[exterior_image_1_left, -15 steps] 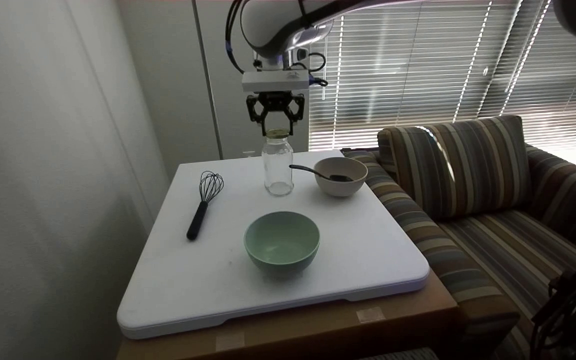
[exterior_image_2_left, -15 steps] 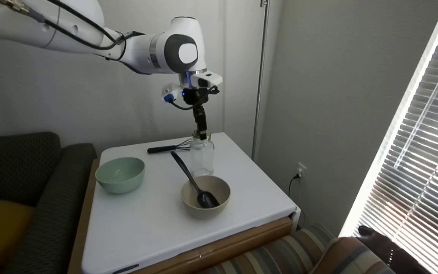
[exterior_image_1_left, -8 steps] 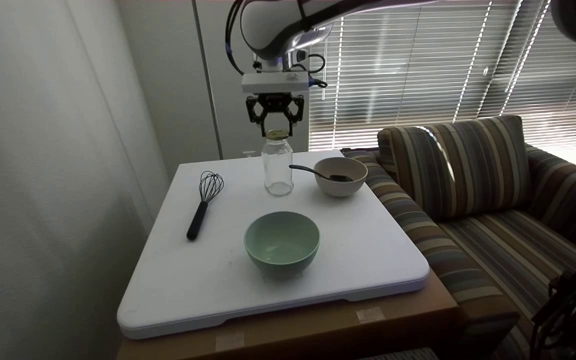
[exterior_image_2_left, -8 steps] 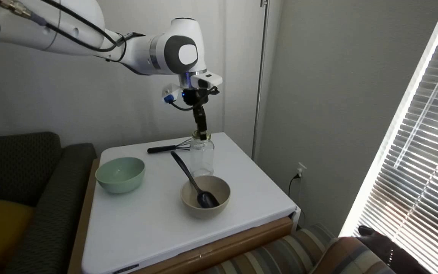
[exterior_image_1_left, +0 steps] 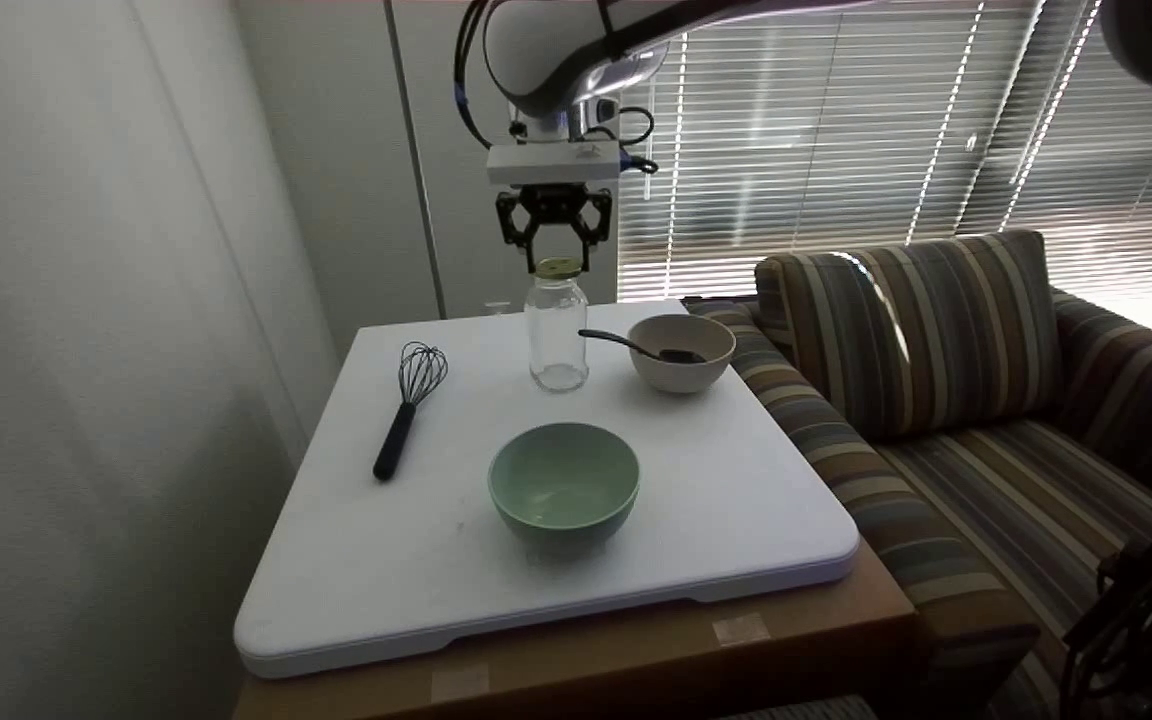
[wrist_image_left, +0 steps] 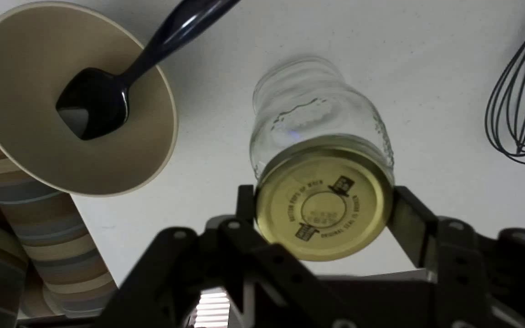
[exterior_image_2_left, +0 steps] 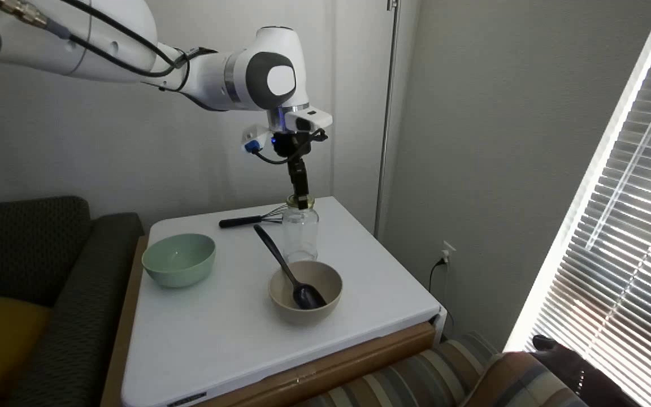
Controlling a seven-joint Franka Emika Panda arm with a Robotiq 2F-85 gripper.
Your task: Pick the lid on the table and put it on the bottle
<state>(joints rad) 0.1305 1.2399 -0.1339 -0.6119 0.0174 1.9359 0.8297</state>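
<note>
Flat round yellow-gold metal lid (wrist_image_left: pixel 324 209) on the clear cylindrical glass bottle (exterior_image_1_left: pixel 558 340), black two-fingered claw (exterior_image_1_left: pixel 558 268) clamped on the lid

The lid covers the bottle's mouth, and in the wrist view the claw's fingers (wrist_image_left: pixel 410 223) touch the lid's left and right edges. How tightly it is seated cannot be told. The bottle stands upright on the far part of the white-topped wooden table (exterior_image_1_left: pixel 366 570), under the claw, which points down from the white robot arm (exterior_image_2_left: pixel 272 73).

In an exterior view, a black-handled wire whisk (exterior_image_1_left: pixel 408 408) lies left of the bottle, wires far and handle near. Just right of the bottle stands a round beige bowl (exterior_image_1_left: pixel 671 380); a black spoon (wrist_image_left: pixel 146 61) rests in it, handle slanting left over the rim. A round pale green bowl (exterior_image_1_left: pixel 564 485) sits on the near side of the bottle. Farther right is a striped sofa (exterior_image_1_left: pixel 956 470).
</note>
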